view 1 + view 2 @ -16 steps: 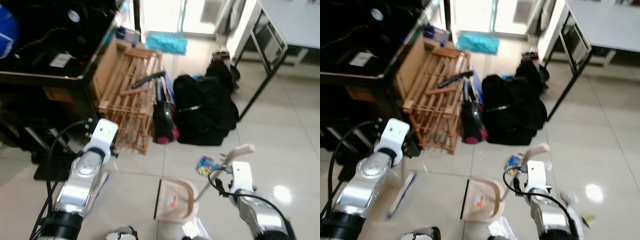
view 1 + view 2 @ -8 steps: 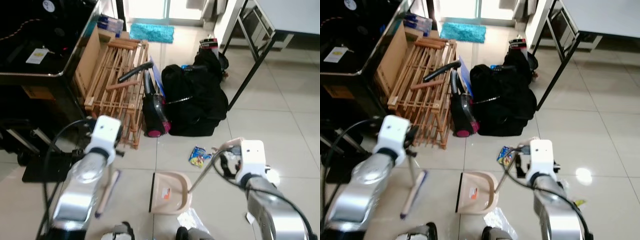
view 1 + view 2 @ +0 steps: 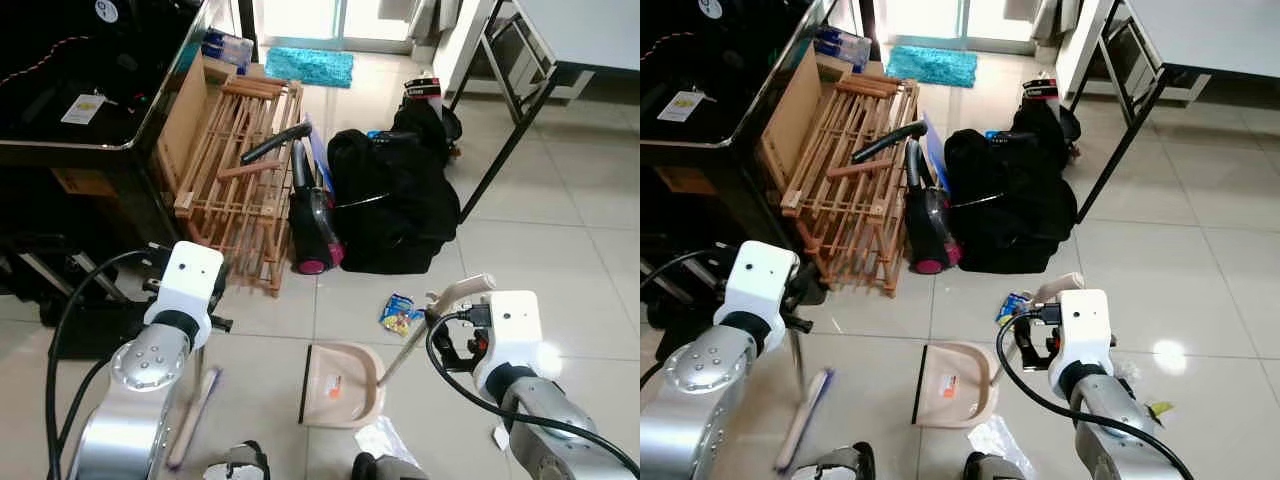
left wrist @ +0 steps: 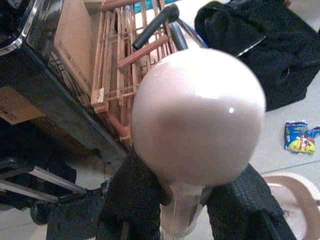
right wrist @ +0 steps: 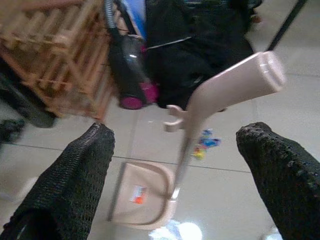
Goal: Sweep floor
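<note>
Head view: pink dustpan [image 3: 343, 385] sits on the tiled floor [image 3: 560, 270], its long handle [image 3: 440, 315] tilting up toward the right arm, snack wrapper [image 3: 400, 314] just beside it.

Left wrist view: left pincer [image 4: 192, 200] clamped on the broom [image 4: 197, 117] pole.

Right wrist view: right pincer [image 5: 177, 175] spread wide apart, dustpan handle between its fingers, not touching.

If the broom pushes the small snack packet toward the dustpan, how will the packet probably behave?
The snack packet looks thin and flat, so it is probably light and should slide easily on the glossy floor tiles. It may flip or skip past the bristles. The dustpan mouth faces away from it, so it probably needs steering.
</note>
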Motion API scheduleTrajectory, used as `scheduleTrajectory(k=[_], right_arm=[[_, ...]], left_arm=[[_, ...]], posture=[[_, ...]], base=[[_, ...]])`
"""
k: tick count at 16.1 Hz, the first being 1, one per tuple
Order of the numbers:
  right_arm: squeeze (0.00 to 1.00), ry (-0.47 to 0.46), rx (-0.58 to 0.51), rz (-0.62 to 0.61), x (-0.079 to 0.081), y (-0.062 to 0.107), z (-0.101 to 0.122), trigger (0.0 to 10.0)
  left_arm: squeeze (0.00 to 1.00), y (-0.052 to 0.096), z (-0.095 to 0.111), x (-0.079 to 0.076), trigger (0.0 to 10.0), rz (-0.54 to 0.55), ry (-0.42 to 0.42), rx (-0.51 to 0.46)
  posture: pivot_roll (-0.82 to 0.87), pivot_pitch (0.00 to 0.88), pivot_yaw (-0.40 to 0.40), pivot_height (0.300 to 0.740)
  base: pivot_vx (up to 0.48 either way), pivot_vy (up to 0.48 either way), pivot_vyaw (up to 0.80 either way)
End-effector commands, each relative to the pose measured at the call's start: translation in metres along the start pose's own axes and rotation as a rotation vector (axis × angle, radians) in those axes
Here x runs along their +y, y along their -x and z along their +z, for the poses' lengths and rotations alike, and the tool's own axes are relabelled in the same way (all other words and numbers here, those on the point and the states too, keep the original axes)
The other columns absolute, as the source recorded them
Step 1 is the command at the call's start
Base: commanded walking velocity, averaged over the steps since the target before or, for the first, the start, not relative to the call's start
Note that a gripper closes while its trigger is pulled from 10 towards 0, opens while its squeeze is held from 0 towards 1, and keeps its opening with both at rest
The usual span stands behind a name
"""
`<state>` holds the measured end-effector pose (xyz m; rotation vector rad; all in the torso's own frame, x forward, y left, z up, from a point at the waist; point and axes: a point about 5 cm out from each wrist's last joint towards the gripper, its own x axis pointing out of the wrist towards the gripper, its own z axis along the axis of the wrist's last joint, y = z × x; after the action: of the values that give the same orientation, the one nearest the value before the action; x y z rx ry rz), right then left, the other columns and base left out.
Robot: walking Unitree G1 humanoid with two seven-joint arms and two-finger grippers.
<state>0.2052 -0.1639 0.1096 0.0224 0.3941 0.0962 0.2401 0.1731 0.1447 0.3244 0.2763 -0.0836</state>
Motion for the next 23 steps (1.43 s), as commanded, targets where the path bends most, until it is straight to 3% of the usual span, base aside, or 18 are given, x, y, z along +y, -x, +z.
scheduleTrajectory(k=[1, 3, 5, 11, 13, 14, 16, 19, 23], right_arm=[[0.00, -0.019, -0.023, 0.028, 0.001, 0.003, 0.005, 10.0], [0.00, 0.012, -0.044, 0.078, 0.006, -0.002, 0.008, 10.0], [0.00, 0.018, -0.050, 0.077, 0.007, -0.003, 0.005, 10.0], [0.00, -0.025, -0.158, -0.003, 0.003, -0.016, -0.001, 10.0], [0.00, 0.005, -0.174, 0.004, 0.002, -0.019, -0.003, 10.0], [0.00, -0.054, -0.169, 0.067, 0.005, -0.020, -0.005, 10.0], [0.00, -0.070, -0.184, 0.080, 0.004, -0.021, -0.007, 10.0], [0.00, -0.038, -0.183, 0.125, 0.007, -0.024, -0.012, 10.0], [0.00, -0.055, -0.163, 0.161, 0.015, -0.025, -0.021, 10.0]], left_arm=[[0.00, 0.004, 0.008, 0.007, 10.0, 0.040, -0.016, -0.027], [0.00, 0.003, 0.011, 0.009, 10.0, 0.068, -0.062, -0.041], [0.00, -0.003, 0.017, 0.003, 10.0, 0.025, -0.081, -0.074], [0.00, -0.010, 0.022, -0.017, 10.0, -0.041, 0.032, -0.172], [0.00, -0.008, 0.015, -0.016, 10.0, -0.065, -0.007, -0.186], [0.00, -0.006, 0.014, -0.016, 10.0, -0.072, -0.001, -0.214], [0.00, -0.003, 0.008, -0.017, 10.0, -0.087, -0.006, -0.235], [0.00, 0.004, 0.002, -0.013, 10.0, -0.082, -0.007, -0.226], [0.00, 0.005, 0.003, -0.011, 10.0, -0.075, -0.005, -0.250]], posture=[[0.05, 0.159, -0.054, 0.740], [0.06, 0.168, -0.039, 0.740], [0.05, 0.169, -0.046, 0.740], [0.05, 0.131, -0.033, 0.740], [0.05, 0.126, -0.028, 0.740], [0.05, 0.125, -0.030, 0.740], [0.06, 0.125, -0.032, 0.740], [0.06, 0.128, -0.035, 0.740], [0.07, 0.127, -0.037, 0.740]], base=[[0.000, 0.000, 0.00], [0.000, 0.000, 0.00], [0.000, 0.000, 0.00], [0.000, 0.000, 0.00], [0.000, 0.000, 0.00], [0.000, 0.000, 0.00], [0.000, 0.000, 0.00], [0.000, 0.000, 0.00], [0.000, -0.383, 0.60]])
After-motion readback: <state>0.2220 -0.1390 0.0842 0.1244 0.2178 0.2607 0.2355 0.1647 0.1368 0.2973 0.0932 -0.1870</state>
